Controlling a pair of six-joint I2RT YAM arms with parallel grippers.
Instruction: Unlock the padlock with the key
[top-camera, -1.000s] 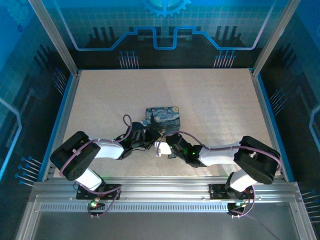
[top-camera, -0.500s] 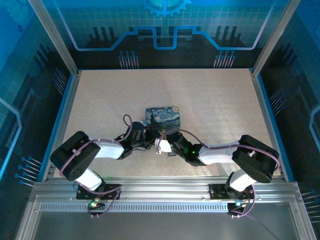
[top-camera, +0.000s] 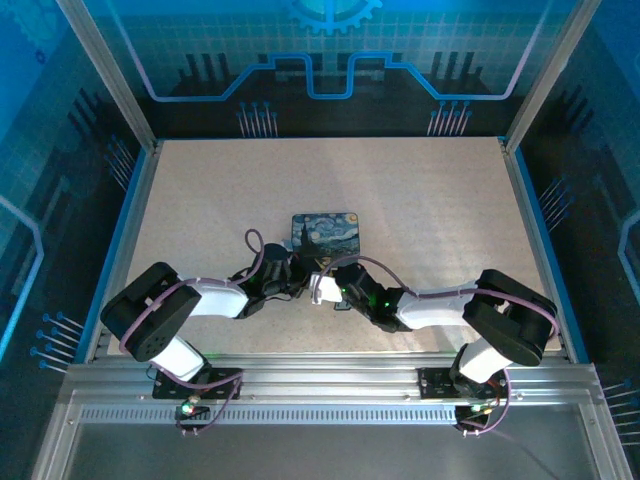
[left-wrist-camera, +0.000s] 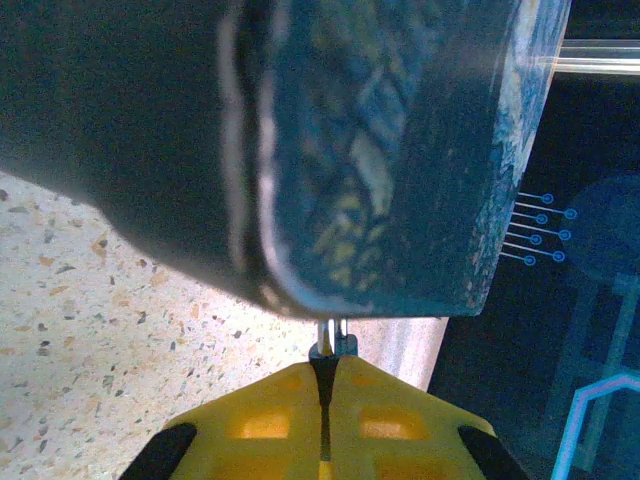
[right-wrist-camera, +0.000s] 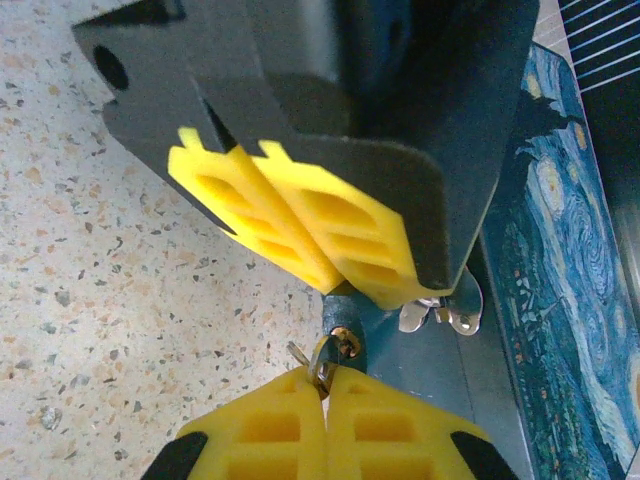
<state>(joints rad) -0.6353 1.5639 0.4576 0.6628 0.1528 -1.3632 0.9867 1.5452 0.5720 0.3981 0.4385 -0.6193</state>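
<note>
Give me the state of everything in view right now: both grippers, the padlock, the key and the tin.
left gripper: shut on the padlock.
right gripper: shut on the key.
padlock: clamped in the left gripper beside the tin; locked or unlocked, cannot tell.
key: pinched in the right gripper, tip at the keyhole; how far in is unclear.
tin: lid shut, lying flat on the table.

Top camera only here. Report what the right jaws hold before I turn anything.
Observer: Right wrist view: the right jaws are shut on the key.
Operator: Give me the tip's position.
Observer: It meets the padlock at its keyhole; depth unclear.
Operator: Now the left jaws.
Observer: Shut on the padlock's other end, beside the tin.
</note>
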